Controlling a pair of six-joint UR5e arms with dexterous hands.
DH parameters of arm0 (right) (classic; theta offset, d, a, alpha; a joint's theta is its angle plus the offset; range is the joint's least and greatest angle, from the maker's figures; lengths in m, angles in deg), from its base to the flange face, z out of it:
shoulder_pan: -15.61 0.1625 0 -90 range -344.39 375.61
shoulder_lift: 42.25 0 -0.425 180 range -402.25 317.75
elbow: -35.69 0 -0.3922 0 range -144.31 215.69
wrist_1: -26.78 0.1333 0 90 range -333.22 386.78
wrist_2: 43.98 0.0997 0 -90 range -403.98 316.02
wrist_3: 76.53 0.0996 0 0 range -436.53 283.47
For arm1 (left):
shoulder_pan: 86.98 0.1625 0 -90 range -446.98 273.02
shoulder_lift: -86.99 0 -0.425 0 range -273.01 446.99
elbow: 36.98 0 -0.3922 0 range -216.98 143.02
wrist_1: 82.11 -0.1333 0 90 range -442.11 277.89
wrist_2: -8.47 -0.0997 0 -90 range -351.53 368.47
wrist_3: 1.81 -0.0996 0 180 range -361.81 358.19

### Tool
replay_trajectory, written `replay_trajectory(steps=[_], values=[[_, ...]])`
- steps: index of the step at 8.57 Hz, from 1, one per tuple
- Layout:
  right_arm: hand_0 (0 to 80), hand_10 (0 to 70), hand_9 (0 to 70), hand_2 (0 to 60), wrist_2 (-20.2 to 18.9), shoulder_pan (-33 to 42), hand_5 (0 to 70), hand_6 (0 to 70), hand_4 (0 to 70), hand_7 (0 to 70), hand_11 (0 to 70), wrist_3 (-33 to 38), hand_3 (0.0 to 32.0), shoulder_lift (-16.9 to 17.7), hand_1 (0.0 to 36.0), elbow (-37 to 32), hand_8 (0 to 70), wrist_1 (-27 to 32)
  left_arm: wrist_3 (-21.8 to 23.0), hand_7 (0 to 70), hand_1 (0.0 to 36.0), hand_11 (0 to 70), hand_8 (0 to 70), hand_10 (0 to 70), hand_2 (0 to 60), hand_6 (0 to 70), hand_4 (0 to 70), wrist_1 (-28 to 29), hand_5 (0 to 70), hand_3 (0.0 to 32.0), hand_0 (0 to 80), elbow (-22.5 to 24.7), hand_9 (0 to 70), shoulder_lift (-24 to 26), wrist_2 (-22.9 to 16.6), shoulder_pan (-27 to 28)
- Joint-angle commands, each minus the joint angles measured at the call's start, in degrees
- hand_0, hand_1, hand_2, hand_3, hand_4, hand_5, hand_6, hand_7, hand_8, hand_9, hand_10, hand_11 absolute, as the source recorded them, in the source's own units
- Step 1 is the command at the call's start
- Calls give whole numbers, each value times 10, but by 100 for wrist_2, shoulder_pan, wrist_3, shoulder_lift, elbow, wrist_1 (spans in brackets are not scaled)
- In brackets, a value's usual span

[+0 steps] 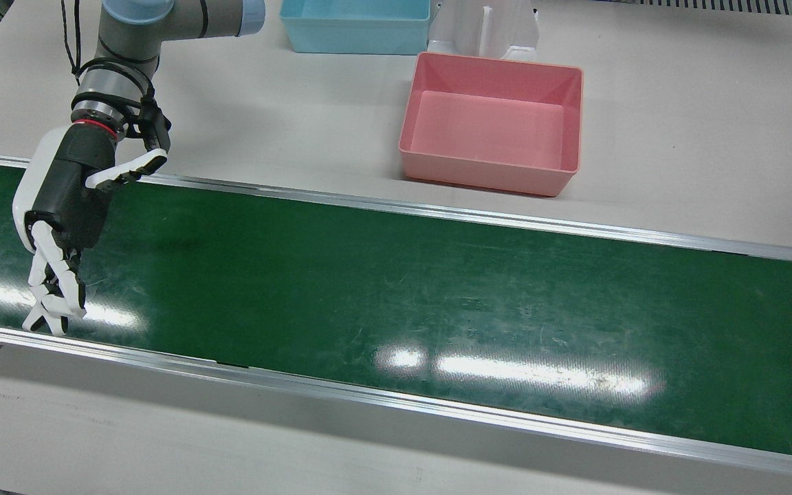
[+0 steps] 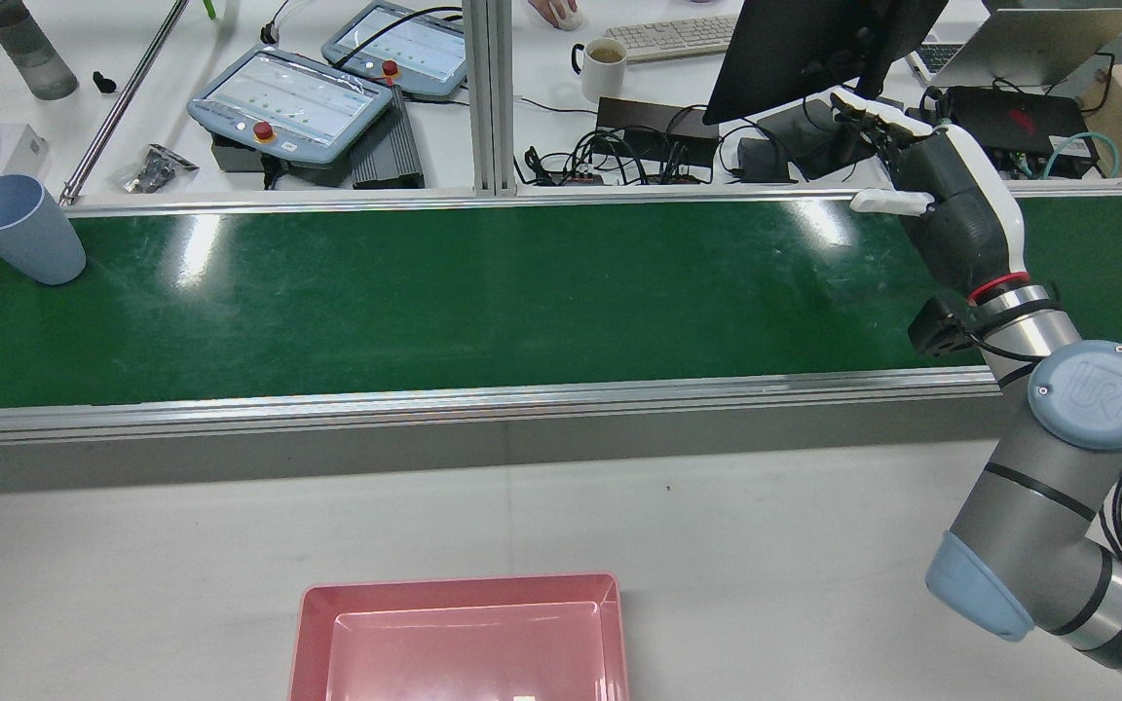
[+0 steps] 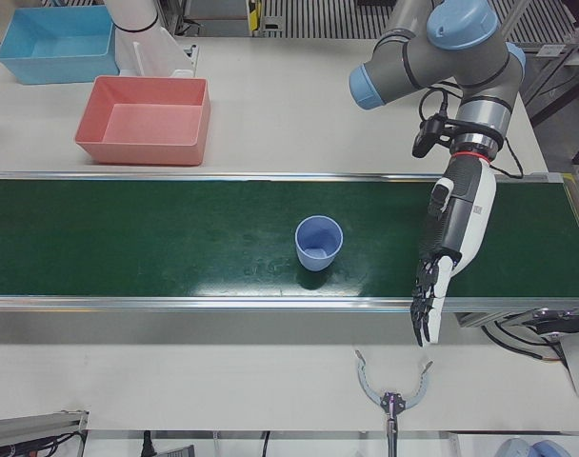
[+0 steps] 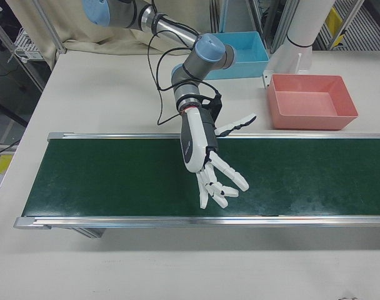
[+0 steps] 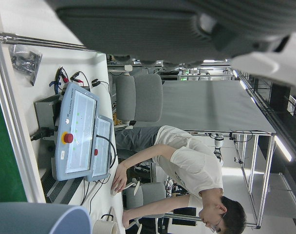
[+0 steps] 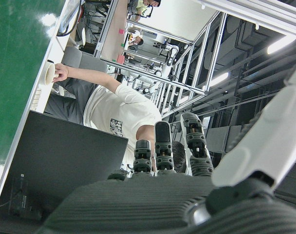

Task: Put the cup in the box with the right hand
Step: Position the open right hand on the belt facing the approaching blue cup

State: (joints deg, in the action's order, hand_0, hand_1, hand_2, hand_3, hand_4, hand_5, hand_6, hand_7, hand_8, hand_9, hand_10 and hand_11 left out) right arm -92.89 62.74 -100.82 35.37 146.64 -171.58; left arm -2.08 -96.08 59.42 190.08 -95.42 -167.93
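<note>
Right hand (image 4: 205, 156): mine to drive; fingers spread wide, holding nothing, hovering over the green conveyor belt (image 4: 115, 175).
Left hand (image 3: 451, 238): fingers extended and slightly apart, empty, over the belt's operator-side edge.
Pale blue cup (image 3: 319, 243): upright on the belt, rim up, near the left hand but apart from it, and well apart from the right hand.
Pink box (image 1: 492, 124): on the white table (image 1: 678, 137) just beside the belt, robot side.
</note>
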Motion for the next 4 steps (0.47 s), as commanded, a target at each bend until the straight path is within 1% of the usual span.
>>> replay_trajectory(steps=[1, 2, 3, 4], values=[[253, 0, 170, 277, -13, 93, 19, 74, 0, 365, 0, 134, 0, 60, 115, 58, 66, -97, 0, 0, 0, 0, 0, 0, 0, 0, 0, 0, 0, 0, 0, 2, 0, 0, 0, 0], [295, 0, 163, 274, 4, 24, 21, 72, 0, 362, 0, 292, 0, 87, 124, 180, 61, -315, 0, 0, 0, 0, 0, 0, 0, 0, 0, 0, 0, 0, 0, -7, 0, 0, 0, 0], [268, 0, 152, 259, -13, 102, 22, 64, 0, 308, 0, 311, 0, 122, 117, 242, 60, -396, 0, 0, 0, 0, 0, 0, 0, 0, 0, 0, 0, 0, 0, -7, 0, 8, 0, 0], [243, 0, 158, 263, -4, 68, 20, 67, 0, 327, 0, 328, 0, 348, 112, 365, 62, -405, 0, 0, 0, 0, 0, 0, 0, 0, 0, 0, 0, 0, 0, -7, 0, 0, 0, 0]])
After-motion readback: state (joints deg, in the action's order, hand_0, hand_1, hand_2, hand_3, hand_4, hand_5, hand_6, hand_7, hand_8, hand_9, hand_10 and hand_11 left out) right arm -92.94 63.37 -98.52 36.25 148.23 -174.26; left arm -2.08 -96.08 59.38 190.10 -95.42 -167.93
